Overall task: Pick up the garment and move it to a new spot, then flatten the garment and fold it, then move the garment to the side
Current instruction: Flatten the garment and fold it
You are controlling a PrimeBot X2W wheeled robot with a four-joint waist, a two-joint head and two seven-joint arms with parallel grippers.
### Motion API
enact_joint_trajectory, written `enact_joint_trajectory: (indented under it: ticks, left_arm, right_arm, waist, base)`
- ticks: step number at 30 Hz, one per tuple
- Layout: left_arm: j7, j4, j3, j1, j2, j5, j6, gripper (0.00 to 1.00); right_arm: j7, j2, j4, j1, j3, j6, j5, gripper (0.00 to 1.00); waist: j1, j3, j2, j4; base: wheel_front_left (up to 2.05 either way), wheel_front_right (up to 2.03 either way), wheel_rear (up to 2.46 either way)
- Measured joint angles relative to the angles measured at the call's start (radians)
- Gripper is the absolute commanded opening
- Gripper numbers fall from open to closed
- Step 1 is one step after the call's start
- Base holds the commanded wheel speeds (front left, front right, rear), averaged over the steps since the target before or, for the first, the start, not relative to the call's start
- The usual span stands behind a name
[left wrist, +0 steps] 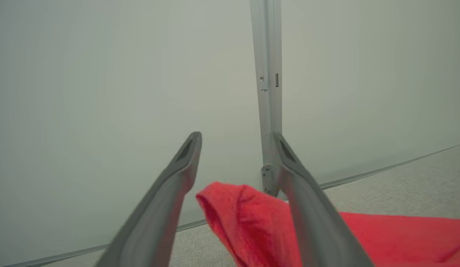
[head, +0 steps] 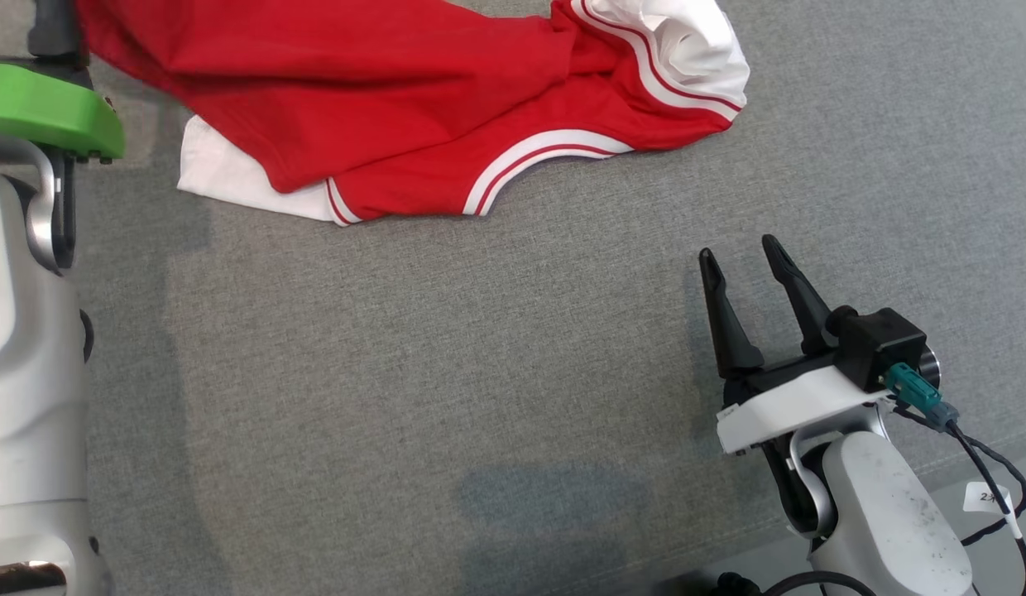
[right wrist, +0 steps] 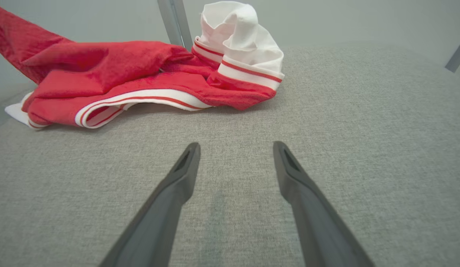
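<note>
The red garment (head: 414, 108) with white striped trim is seen crumpled at the far side of the grey fabric-covered counter (head: 480, 397) in the head view, where its upper part is cut off by the top edge. In the right wrist view the garment's height is shown instead: a white part is bunched upward at its right end, and a metal post (right wrist: 174, 22) is seen behind it. The right gripper (head: 738, 250) is held over bare counter, well apart from the garment, with its jaws spread wide and empty. In the left wrist view the left gripper (left wrist: 238, 136) is seen with its jaws set wide apart, and a raised red fold lies between them lower down; whether the cloth is touched cannot be told. In the head view that gripper's fingers are out of sight beyond the top edge, with the arm's green cover (head: 50, 108) at the upper left.
</note>
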Motion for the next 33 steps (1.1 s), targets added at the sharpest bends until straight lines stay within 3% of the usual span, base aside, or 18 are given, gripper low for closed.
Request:
enact_joint_trajectory:
  ticks: [7, 15, 20, 29, 33]
  left_arm:
    - [0.000, -0.049, 0.035, 0.146, -0.077, -0.035, 0.011, 1.00]
    - [0.000, -0.183, 0.067, 0.426, -0.196, -0.064, 0.008, 1.00]
    - [0.000, -0.265, 0.027, 0.563, -0.212, -0.064, 0.009, 1.00]
    - [0.000, -0.342, -0.101, 0.727, -0.216, -0.166, 0.081, 1.00]
    - [0.000, -0.350, -0.134, 0.770, -0.215, -0.171, 0.087, 1.00]
  right_arm:
    - [0.000, 0.001, 0.001, -0.001, -0.005, 0.000, -0.005, 1.00]
    - [0.000, 0.000, 0.009, 0.005, 0.023, 0.000, -0.015, 1.00]
    - [0.000, -0.007, 0.016, 0.024, 0.029, 0.000, -0.019, 1.00]
    - [0.000, -0.024, 0.031, 0.046, 0.024, 0.000, -0.023, 1.00]
    - [0.000, -0.031, 0.043, 0.043, 0.025, 0.000, -0.028, 1.00]
  waist:
    - [0.0000, -0.015, 0.0000, 0.021]
    - [-0.0001, -0.078, -0.0001, 0.070]
    - [-0.0001, -0.114, -0.0001, 0.120]
    - [-0.0001, -0.165, -0.0001, 0.228]
    - [-0.0001, -0.174, -0.0001, 0.279]
  base:
    - [0.00, 0.00, 0.00]
    - [0.00, 0.00, 0.00]
    - [0.00, 0.00, 0.00]
    - [0.00, 0.00, 0.00]
    - [0.00, 0.00, 0.00]
